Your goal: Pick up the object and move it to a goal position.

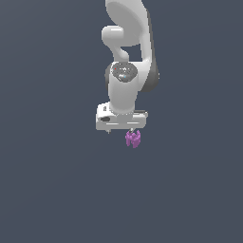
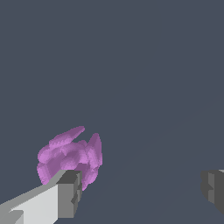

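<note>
The object [image 1: 133, 139] is a small purple-magenta lump with short prongs, just below the white hand of the arm in the exterior view. My gripper [image 1: 120, 131] points down and is open, its fingers far apart. In the wrist view the object [image 2: 70, 153] sits right at one grey fingertip [image 2: 70, 192], which covers its near edge. The other fingertip [image 2: 214, 188] stands well away from it. The gap between the fingers at the gripper [image 2: 142, 190] holds nothing; the object is off to one side of it. I cannot tell whether the finger touches the object.
A plain dark grey-blue surface [image 1: 57, 190] fills both views. The white arm [image 1: 126, 57] rises above the gripper toward the exterior view's top.
</note>
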Controlling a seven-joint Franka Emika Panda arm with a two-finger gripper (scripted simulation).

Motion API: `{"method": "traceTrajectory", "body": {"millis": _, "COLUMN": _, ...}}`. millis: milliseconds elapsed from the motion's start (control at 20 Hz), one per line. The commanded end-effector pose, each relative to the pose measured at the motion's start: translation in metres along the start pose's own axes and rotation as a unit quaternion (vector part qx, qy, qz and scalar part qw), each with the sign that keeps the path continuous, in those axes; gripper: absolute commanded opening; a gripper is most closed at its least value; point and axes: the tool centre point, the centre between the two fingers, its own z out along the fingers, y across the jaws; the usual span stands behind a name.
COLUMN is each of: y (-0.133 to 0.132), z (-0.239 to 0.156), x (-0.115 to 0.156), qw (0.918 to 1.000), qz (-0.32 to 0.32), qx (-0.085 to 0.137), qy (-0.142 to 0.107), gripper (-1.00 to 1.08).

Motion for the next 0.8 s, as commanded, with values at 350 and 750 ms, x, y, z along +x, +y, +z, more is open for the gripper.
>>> {"method": "traceTrajectory", "body": {"millis": 350, "y": -0.041, "z": 0.018, "x": -0.008, "qw": 0.9955, "qz": -0.094, "qx": 0.013, "qy": 0.006, "gripper": 1.00}}
{"method": "traceTrajectory", "body": {"millis": 750, "y": -0.066, "z": 0.028, "x": -0.015, "qw": 0.9880, "qz": -0.153, "qx": 0.020, "qy": 0.011, "gripper": 1.00}}
